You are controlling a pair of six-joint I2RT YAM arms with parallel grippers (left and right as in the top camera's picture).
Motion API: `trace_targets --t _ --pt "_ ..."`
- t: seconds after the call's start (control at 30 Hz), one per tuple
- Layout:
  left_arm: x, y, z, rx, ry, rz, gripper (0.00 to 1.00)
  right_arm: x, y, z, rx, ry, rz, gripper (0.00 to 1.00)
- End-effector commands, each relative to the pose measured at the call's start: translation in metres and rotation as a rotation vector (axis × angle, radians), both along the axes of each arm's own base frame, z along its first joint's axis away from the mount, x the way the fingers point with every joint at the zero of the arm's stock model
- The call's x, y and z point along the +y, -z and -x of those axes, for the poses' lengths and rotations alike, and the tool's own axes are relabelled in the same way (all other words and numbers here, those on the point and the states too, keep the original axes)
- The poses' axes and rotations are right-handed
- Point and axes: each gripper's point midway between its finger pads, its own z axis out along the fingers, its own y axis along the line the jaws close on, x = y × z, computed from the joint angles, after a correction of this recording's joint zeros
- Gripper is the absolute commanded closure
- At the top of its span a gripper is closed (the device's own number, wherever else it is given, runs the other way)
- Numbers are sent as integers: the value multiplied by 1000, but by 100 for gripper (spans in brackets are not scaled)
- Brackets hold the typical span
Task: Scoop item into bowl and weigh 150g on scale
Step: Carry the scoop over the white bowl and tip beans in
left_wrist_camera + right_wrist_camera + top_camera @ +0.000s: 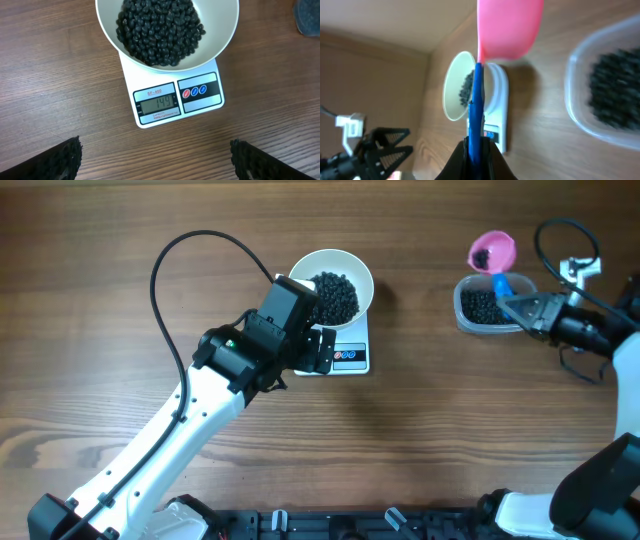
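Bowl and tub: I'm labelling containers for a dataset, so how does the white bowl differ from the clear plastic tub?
The bowl is round and opaque white; the tub is clear and rounded-rectangular. The bowl sits on the scale; the tub stands directly on the table. Both hold black beans.

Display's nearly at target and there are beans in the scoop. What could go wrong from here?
1. The scale reads 149, and the scoop holds several beans; tipping them all into the bowl would likely overshoot.
2. The open left gripper hovers just before the scale's front edge; a nudge could upset the reading.
3. The right gripper pinches only the scoop's thin handle, so beans may spill crossing the table.
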Motion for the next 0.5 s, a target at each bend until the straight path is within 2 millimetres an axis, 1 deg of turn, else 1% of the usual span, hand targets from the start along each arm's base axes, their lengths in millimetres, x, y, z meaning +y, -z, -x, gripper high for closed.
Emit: trace_targets --t 0.0,0.07,0.13,0.23,0.33,0.47 --pt "-1 -2 3 -1 1 15 0 33 -19 -5 -49 -78 -63 96" --pt "-1 -2 3 -1 1 15 0 60 -25 -13 -116 -162 -40 96" --pt "-1 -2 3 -1 1 15 0 82 -29 -17 -177 -228 -16 96" --pt "-1 -2 3 -1 1 15 0 110 -26 -23 -230 -288 60 96" --pt "-1 -2 3 -1 1 15 0 132 -16 -25 -237 -318 143 96" --pt "-1 -2 3 -1 1 15 0 154 -4 -28 -275 -355 275 96"
